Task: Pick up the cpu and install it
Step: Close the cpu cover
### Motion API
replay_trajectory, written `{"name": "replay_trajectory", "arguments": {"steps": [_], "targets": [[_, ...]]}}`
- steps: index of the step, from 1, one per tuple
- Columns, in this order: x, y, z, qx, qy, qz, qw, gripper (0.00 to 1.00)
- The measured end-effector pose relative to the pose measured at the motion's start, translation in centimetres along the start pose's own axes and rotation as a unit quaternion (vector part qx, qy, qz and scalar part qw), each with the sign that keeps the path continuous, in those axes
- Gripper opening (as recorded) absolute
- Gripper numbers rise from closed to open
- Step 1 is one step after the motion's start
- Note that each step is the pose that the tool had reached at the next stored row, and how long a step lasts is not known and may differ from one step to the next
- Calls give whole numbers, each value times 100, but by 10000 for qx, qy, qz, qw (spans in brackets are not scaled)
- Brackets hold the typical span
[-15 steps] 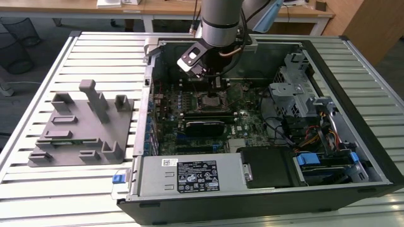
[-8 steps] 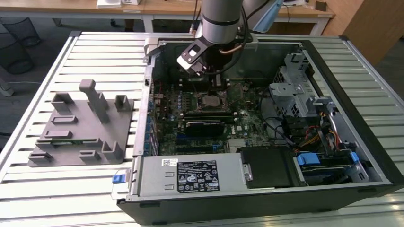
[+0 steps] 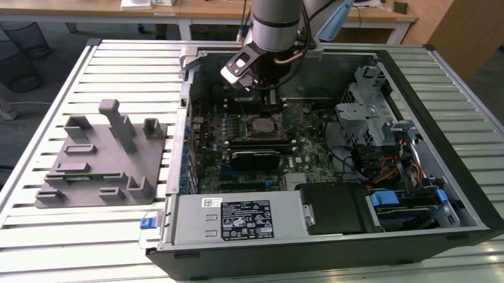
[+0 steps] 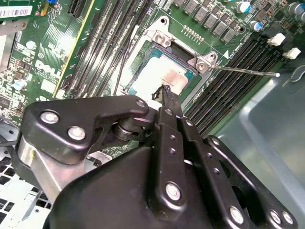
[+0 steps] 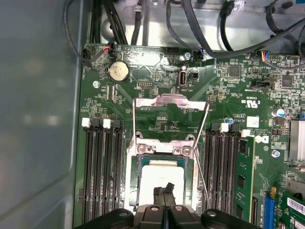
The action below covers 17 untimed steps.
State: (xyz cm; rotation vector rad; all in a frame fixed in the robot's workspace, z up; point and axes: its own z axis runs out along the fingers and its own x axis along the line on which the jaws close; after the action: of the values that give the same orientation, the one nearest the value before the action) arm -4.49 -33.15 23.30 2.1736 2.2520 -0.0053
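Green motherboard (image 5: 157, 76), lying flat inside the open tower case (image 3: 464, 194) on the slatted metal bench (image 3: 118, 59).

Labels:
- Black-and-white label (image 3: 245, 219) on the big silver box (image 3: 197, 223), along the case's near edge in the exterior view. Smaller white sticker (image 3: 211, 202) at the box's corner.
- White barcode sticker (image 4: 14, 10) by the board's edge in the second wrist view.
- White silkscreen lettering and logos scattered over the board in both wrist views.

Round coin cell (image 5: 117, 71) near the board's cabled edge.

cpu (image 5: 161, 172):
- Pale silver-white square, seated flat inside the socket frame, between two banks of black memory slots (image 5: 102, 162).
- Load plate (image 5: 170, 102) flipped up and open beside the socket, thin lever rod (image 4: 248, 71) swung out.
- Same cpu (image 4: 157, 70) in the second wrist view, glare on its top.

gripper (image 5: 163, 189):
- Black fingers (image 5: 157, 193) closed tip to tip, no gap visible.
- Tips directly over the cpu's top, nearer one edge than the centre. Touching or just above: cannot tell which.
- In the second wrist view, gripper (image 4: 167, 89) tip right at the lid's bright patch.

Exterior view:
- Arm (image 3: 275, 23) reaching down into the case's far part, above the socket area.
- Grey fixture (image 3: 98, 159) on the bench to the exterior view's left of the case, well apart from the fingers.
- Black ribbed module (image 3: 256, 157) on the board, between the socket and the silver box.
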Motion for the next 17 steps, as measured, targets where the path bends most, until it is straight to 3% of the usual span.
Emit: {"name": "replay_trajectory", "arguments": {"steps": [10, 17], "targets": [[-1, 1, -102, 0, 0, 0, 10000, 11], [-3, 2, -280, 2, 0, -1, 10000, 11]]}}
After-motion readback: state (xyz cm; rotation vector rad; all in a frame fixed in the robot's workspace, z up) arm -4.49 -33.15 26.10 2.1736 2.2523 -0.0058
